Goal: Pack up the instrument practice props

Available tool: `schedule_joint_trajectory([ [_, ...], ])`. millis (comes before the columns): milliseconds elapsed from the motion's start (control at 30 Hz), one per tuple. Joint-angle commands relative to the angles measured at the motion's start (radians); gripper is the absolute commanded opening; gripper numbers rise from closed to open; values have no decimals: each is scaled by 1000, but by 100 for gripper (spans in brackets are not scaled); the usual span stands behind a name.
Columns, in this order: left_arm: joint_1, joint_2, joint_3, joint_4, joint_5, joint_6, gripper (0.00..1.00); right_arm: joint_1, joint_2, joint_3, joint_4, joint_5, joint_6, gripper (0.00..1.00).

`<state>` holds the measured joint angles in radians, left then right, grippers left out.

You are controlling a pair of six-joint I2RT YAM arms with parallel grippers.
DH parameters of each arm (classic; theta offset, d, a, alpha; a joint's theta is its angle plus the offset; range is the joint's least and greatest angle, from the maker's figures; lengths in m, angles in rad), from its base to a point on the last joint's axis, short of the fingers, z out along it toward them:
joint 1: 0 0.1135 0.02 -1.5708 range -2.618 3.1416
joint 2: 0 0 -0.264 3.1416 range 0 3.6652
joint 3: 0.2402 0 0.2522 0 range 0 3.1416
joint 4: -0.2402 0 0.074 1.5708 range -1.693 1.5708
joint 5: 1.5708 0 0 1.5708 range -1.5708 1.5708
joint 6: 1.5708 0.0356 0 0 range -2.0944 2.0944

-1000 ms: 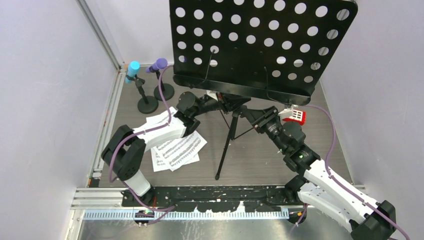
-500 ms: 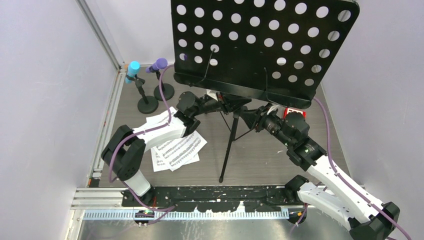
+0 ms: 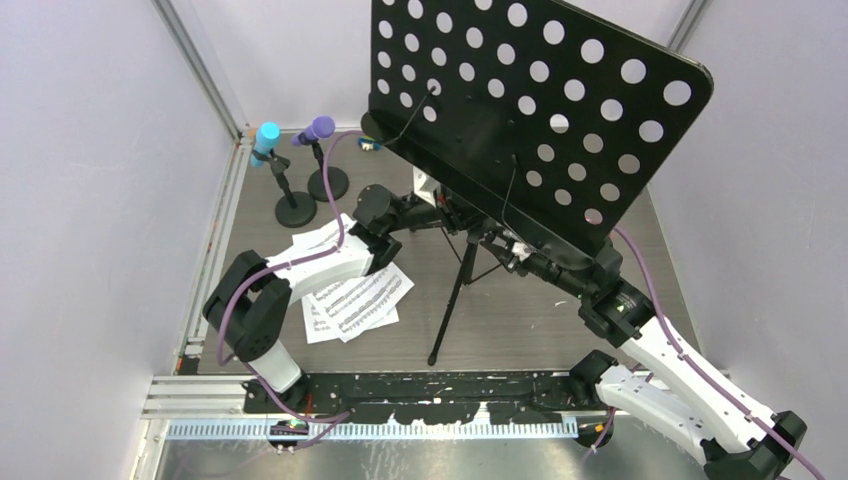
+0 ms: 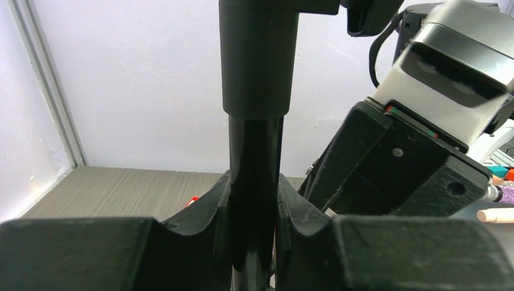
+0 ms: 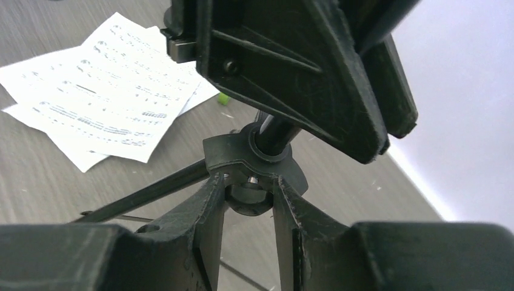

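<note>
Music rack now askew, left and right jaws tight on it

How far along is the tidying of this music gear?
Nothing looks packed yet. In hand: the left gripper clamps the pole of the music rack, and the right gripper clamps its tripod hub. Left to do: sheet-music pages lie loose on the table; the cyan microphone and purple microphone stand in their holders.
</note>
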<state>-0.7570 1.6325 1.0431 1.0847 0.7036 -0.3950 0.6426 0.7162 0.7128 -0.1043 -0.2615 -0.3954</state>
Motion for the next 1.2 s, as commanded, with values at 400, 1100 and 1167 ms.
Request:
schedule_joint_trajectory([
  [400, 2, 39, 25, -112, -84, -60, 0, 37, 10, -20, -114, -11, -667, 0],
  [1100, 2, 41, 25, -101, -80, -63, 0, 157, 3, -43, -252, 215, -946, 53],
  [1167, 2, 39, 23, -104, -79, -63, 0, 157, -15, -56, -219, 218, -922, 69],
])
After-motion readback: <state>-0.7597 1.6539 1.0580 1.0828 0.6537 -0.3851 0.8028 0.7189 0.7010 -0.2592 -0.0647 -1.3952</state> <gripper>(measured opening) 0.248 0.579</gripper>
